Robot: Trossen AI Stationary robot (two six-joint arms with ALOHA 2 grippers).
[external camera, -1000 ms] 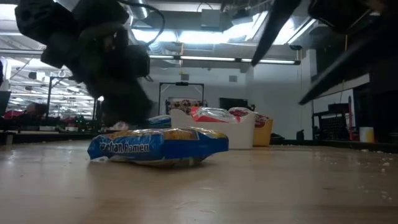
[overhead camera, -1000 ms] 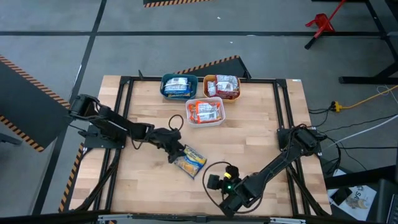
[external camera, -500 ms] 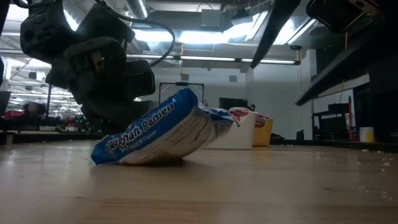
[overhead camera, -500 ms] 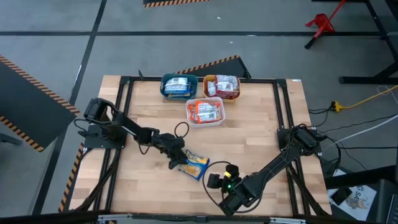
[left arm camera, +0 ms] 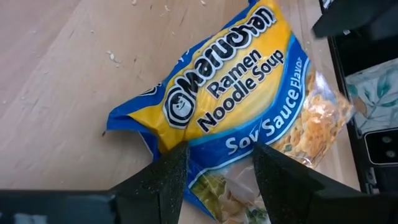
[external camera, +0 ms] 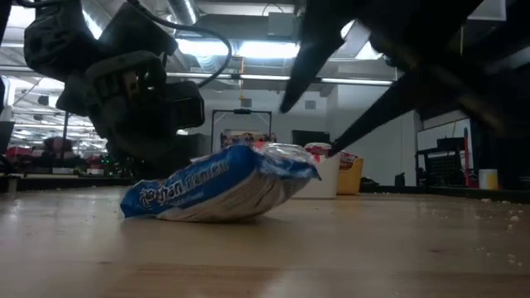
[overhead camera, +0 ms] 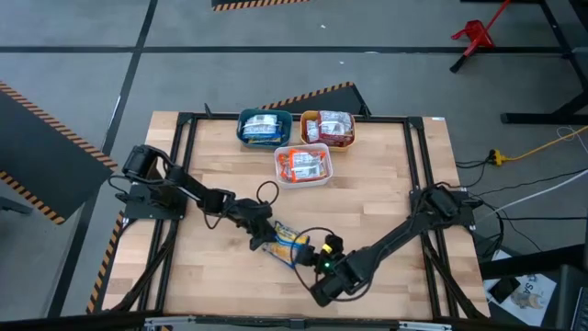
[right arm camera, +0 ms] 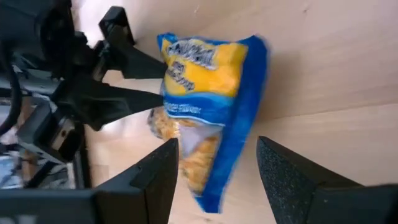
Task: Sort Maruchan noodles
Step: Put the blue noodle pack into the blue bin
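Left wrist view: blue-yellow Maruchan packet (left arm camera: pixel 230 106) lies on the worktop (left arm camera: pixel 56 74) directly ahead of the left gripper (left arm camera: pixel 214 167), its fingers closed on the packet's near edge — pinching it, as far as I can tell. Low view shows the far end of the packet tipped up off the wood, near end touching. Right gripper (right arm camera: pixel 217 163) sits just beyond the packet's opposite end, fingers spread, holding nothing.

Handling, my read: light, soft crinkly film over a brittle noodle block — slippery, and it flexes and tilts when nudged. Best hold is probably across a short edge or the crimped seam with a modest squeeze; hard clamping risks crushing the noodles. Three bins (overhead camera: pixel 297 141) with sorted packets stand well ahead of the left gripper, across the worktop.
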